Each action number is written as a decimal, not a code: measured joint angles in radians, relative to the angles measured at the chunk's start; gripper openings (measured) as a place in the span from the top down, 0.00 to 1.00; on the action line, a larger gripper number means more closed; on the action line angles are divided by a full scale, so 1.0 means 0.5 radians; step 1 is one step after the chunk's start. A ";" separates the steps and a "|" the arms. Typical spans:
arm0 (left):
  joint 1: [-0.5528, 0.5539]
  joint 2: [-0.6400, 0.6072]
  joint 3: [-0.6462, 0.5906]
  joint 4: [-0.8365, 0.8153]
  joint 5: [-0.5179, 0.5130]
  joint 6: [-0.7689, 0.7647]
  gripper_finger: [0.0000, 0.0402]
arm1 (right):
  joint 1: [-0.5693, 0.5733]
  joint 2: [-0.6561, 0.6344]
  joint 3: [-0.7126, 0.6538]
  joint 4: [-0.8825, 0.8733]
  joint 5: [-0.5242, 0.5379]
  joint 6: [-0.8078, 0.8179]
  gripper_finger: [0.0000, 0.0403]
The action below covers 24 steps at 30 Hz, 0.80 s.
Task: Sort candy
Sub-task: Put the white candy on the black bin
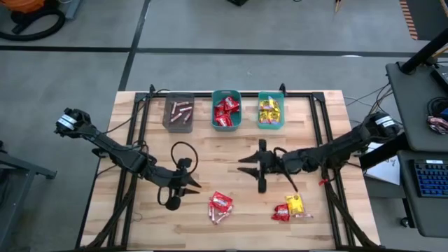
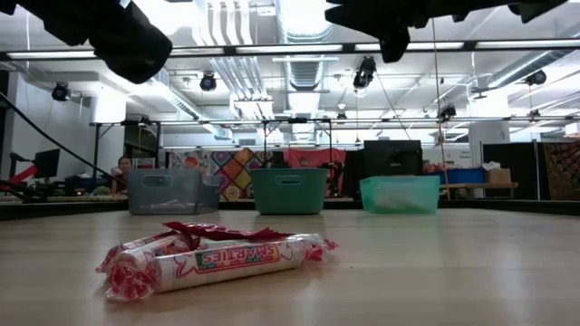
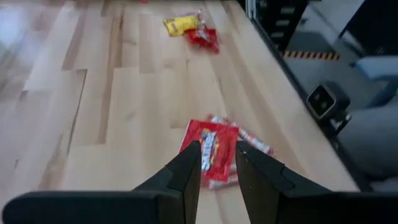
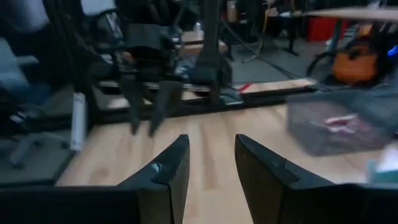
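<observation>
A red packet (image 1: 221,201) lies on several pinkish stick rolls (image 2: 217,258) near the table's near edge, and my left gripper (image 1: 192,187) hovers slightly open just to its left. In the left wrist view the fingertips (image 3: 219,152) frame that red packet (image 3: 211,144) from above without touching it. A second small pile, a yellow packet (image 1: 295,204) with a red packet (image 1: 281,213), lies to the right. My right gripper (image 1: 241,166) is slightly open above bare wood at mid-table, pointing left (image 4: 211,146).
Three bins stand along the far edge: a grey one (image 1: 178,112) with stick pieces, a teal one (image 1: 226,110) with red packets, and a green one (image 1: 270,110) with yellow packets. A black frame (image 1: 322,133) borders the table. Bare wood lies between bins and piles.
</observation>
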<state>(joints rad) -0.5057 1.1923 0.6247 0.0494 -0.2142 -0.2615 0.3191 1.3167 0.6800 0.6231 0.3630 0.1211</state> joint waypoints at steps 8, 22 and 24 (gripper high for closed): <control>-0.034 0.064 -0.047 0.051 -0.007 -0.565 0.79 | 0.078 0.210 0.120 -0.248 -0.492 1.121 0.71; -0.219 0.747 0.281 -0.007 0.031 -1.710 0.79 | 0.329 0.561 0.996 -2.627 -0.558 1.721 0.71; -0.214 0.860 0.362 -0.033 0.017 -1.710 0.79 | 0.343 0.613 1.054 -2.640 -0.500 1.637 0.71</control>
<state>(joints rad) -0.6129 1.6224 0.8059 0.0328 -0.2059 -1.1166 0.4908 1.6232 1.2070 -0.6969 0.1131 0.9398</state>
